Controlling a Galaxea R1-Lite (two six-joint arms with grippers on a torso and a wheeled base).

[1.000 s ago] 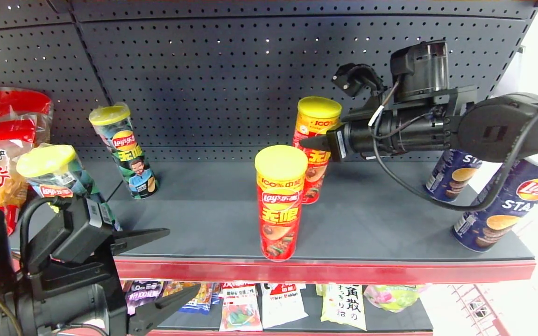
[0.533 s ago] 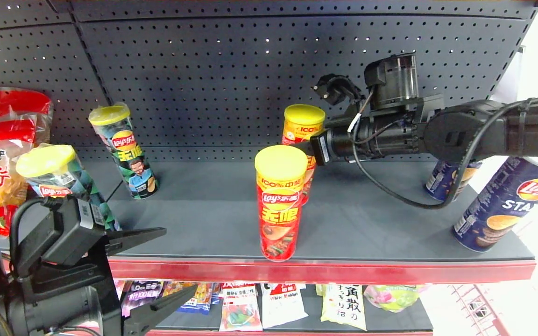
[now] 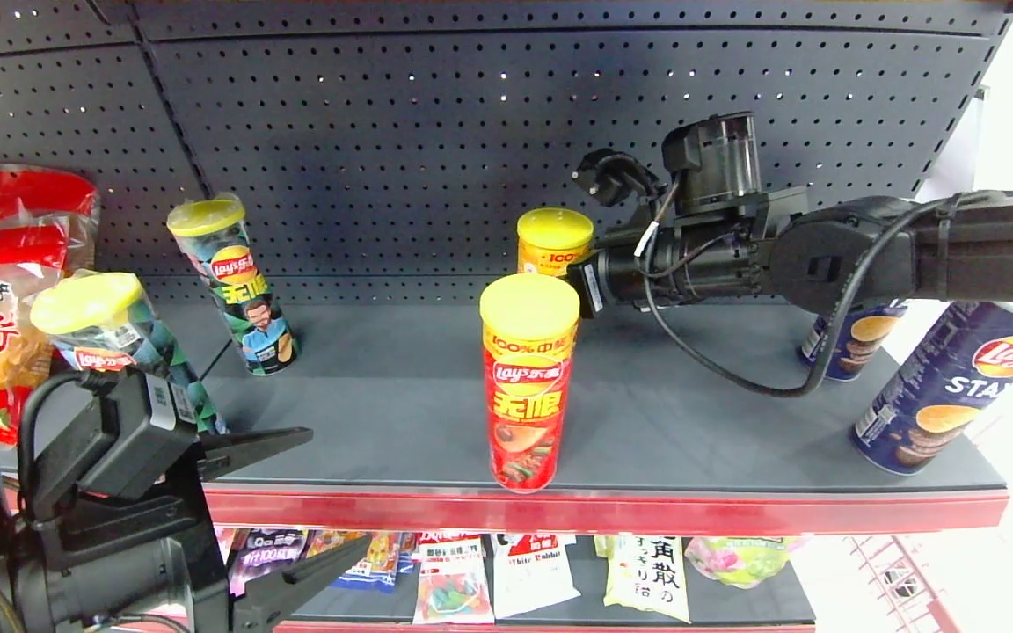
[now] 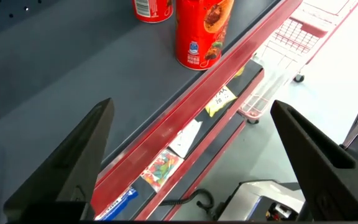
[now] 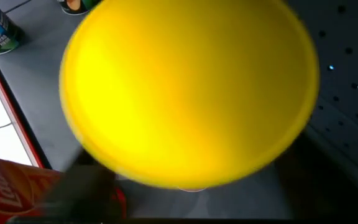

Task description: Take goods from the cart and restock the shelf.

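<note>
Right gripper (image 3: 579,280) is letting go of a red cardboard chip tube with a yellow plastic lid (image 3: 554,237), jaws opening at its side just under the lid. This tube is upright, deep on the dark grey shelf board with a red front lip (image 3: 647,510), close to the perforated dark back panel (image 3: 383,132). Its lower half is hidden, so I can't tell if the base touches the board.

A second red tube with a yellow lid (image 3: 528,387) stands upright just in front of the right gripper, near the lip. Two dark blue chip tubes (image 3: 946,387) lean back along that arm, under the forearm.

Left gripper (image 3: 344,488) is released, jaws wide, low in front of the lip and well apart from the tube being released. Two green-printed tubes with yellow lids (image 3: 234,281) lean just behind it. Red snack bags (image 3: 5,264) are on its outer side, small packets on the lower shelf (image 3: 524,571) are below it, and a red wire cart (image 4: 303,31) is off beyond its tips.
</note>
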